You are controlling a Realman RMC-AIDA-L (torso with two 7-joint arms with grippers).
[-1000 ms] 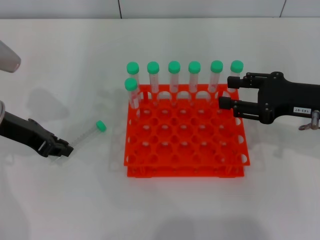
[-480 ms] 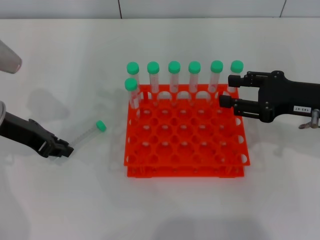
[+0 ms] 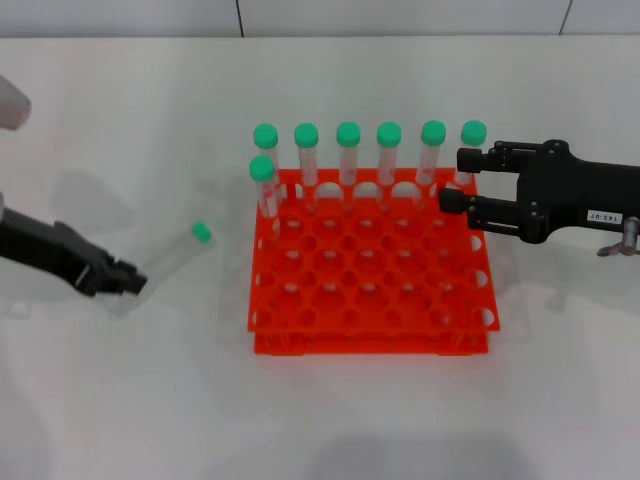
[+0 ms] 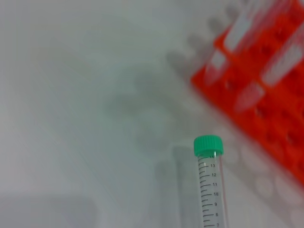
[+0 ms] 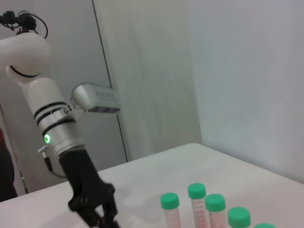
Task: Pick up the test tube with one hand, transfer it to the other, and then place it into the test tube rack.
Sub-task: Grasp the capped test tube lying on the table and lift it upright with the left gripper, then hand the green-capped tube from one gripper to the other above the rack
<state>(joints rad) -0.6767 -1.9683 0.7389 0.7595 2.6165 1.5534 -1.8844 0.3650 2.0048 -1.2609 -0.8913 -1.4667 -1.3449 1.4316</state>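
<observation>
The test tube [image 3: 170,256], clear with a green cap [image 3: 201,232], slants just above the table left of the rack. My unlabelled left gripper [image 3: 118,283] is shut on its bottom end. In the left wrist view the tube [image 4: 211,190] runs away from the camera with its cap [image 4: 207,145] farthest. The orange test tube rack [image 3: 370,345] stands mid-table. My labelled right gripper [image 3: 452,182] hovers open over the rack's back right corner with nothing between its fingers.
Several green-capped tubes [image 3: 348,150] stand in the rack's back row, and one more [image 3: 265,185] in the second row at the left. The right wrist view shows the left arm [image 5: 57,128] with its green light, and tube caps [image 5: 197,191] below.
The left gripper has risen a little with the test tube, and the capped end has come off the table. The right arm has stayed where it was.
</observation>
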